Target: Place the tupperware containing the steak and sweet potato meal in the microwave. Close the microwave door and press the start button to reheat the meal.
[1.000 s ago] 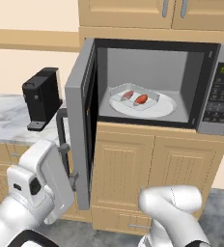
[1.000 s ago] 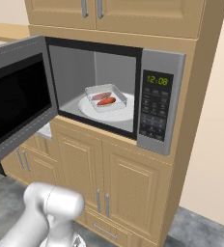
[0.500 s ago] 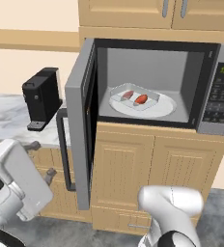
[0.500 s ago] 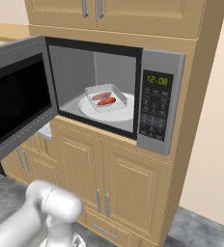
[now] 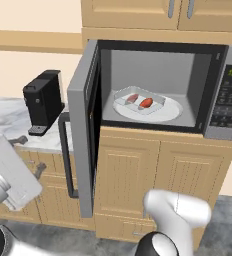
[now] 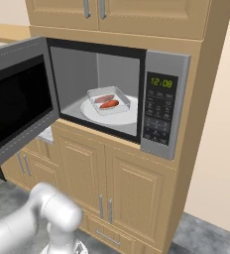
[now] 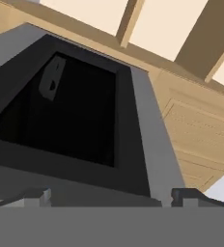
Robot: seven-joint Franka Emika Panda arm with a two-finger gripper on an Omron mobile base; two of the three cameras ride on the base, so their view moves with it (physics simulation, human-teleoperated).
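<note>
The microwave point(image 5: 227, 102) point(image 6: 164, 110) stands open. Inside it, the tupperware point(image 5: 122, 102) point(image 6: 123, 102) rests on the round white plate point(image 5: 171, 110) point(image 6: 132, 117). It holds the pinkish steak point(image 5: 132, 98) point(image 6: 104, 99) and the orange sweet potato point(image 5: 146, 103) point(image 6: 110, 104). The microwave door point(image 5: 80, 125) point(image 6: 15, 104) point(image 7: 144, 126) swings out to the left, its dark bar handle point(image 5: 65, 156) facing away from the cavity. My gripper point(image 7: 111, 197) is open with nothing between its fingers. It sits low and looks up at the door's dark glass. My white wrist point(image 5: 10, 175) is left of the handle.
A black coffee machine point(image 5: 43, 100) stands on the marble counter point(image 5: 3, 120) left of the door. Wooden cabinets point(image 5: 138, 175) point(image 6: 112, 178) fill the space below the microwave and more hang above it. The keypad and green clock point(image 6: 160, 83) are on the oven's right.
My hand has swung left, from beside the door's handle to the picture's left edge. The door and the tupperware have not moved.
</note>
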